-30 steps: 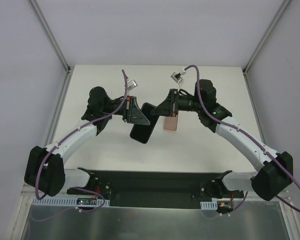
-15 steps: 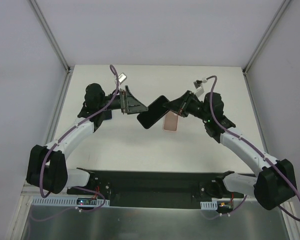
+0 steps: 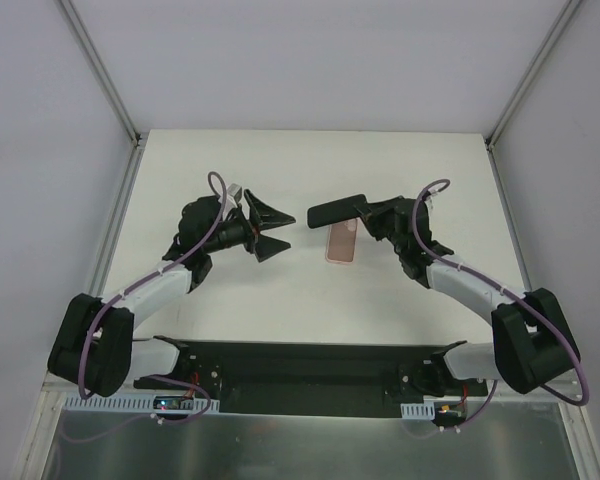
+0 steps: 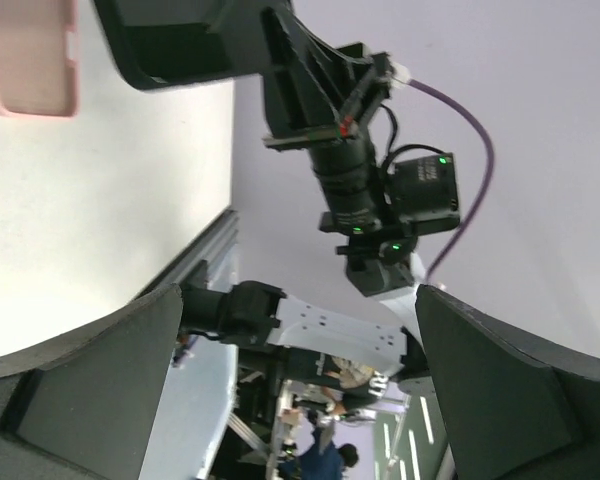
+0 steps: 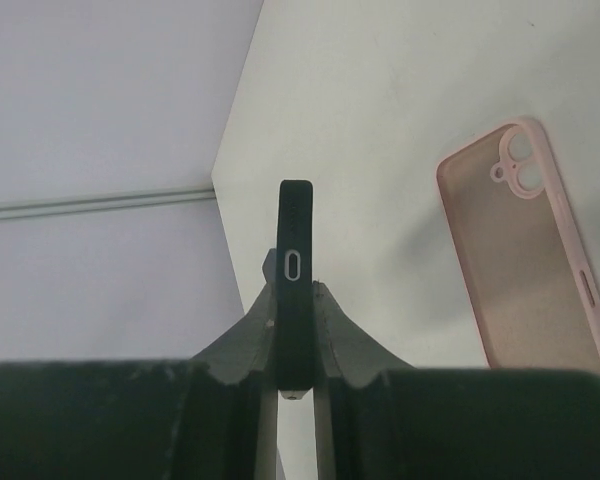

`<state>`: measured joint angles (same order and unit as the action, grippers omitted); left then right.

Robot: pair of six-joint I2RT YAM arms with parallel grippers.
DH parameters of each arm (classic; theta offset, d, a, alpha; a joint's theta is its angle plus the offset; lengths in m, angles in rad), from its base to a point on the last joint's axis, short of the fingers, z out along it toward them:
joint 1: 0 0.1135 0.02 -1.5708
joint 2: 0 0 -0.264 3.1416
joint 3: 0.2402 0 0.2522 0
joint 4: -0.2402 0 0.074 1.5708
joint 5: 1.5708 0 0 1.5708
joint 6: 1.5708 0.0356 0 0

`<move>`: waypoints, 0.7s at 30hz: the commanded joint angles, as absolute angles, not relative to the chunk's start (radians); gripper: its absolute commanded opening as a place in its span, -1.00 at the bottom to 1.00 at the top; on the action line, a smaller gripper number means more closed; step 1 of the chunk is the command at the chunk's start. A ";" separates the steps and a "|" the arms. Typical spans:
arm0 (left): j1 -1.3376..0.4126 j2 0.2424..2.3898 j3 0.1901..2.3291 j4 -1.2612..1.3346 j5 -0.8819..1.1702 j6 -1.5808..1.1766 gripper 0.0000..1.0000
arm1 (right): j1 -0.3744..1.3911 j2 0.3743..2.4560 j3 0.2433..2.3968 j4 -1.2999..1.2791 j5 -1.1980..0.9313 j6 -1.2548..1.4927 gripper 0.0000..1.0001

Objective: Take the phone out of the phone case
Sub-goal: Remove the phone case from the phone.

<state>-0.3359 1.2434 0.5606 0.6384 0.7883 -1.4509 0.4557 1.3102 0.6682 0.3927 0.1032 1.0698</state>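
Now the left pincer [image 3: 267, 228] has let go and pulled back, and the right pincer [image 3: 368, 212] has swung the phone [image 3: 337, 210] round, up in the air. The phone case [image 3: 341, 242] lies empty on the table [image 3: 230, 300], close below. Best to keep the phone up and bring the open left pincer to its free end. The left pincer is wide open and holds nothing. The right one squeezes the phone's end.
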 commanded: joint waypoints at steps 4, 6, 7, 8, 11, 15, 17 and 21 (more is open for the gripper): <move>-0.368 1.417 0.595 0.957 0.768 -1.670 0.98 | 0.479 1.345 0.765 0.572 0.150 1.192 -0.97; -0.371 1.494 0.615 1.043 0.770 -1.718 0.98 | 0.480 1.338 0.762 0.577 0.143 1.198 -0.97; -0.371 1.514 0.638 1.057 0.778 -1.724 0.98 | 0.477 1.330 0.761 0.574 0.141 1.203 -0.97; -0.368 1.534 0.649 1.066 0.779 -1.735 0.98 | 0.473 1.321 0.756 0.572 0.140 1.206 -0.97; -0.374 1.600 0.707 1.068 0.808 -1.735 0.98 | 0.453 1.292 0.779 0.511 0.095 1.190 -0.97; -0.380 1.602 0.745 1.036 0.782 -1.700 0.98 | 0.430 1.270 0.860 0.397 -0.032 1.203 -0.97; -0.387 1.603 0.784 0.984 0.775 -1.665 0.98 | 0.430 1.267 0.877 0.384 -0.054 1.223 -0.97; -0.405 1.621 0.844 0.925 0.762 -1.625 0.98 | 0.431 1.256 0.885 0.376 -0.086 1.268 -0.97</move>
<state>-0.3817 1.6192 0.7696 0.9424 0.7757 -1.6859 0.4290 1.3148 0.8215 0.3313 -0.0017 1.1881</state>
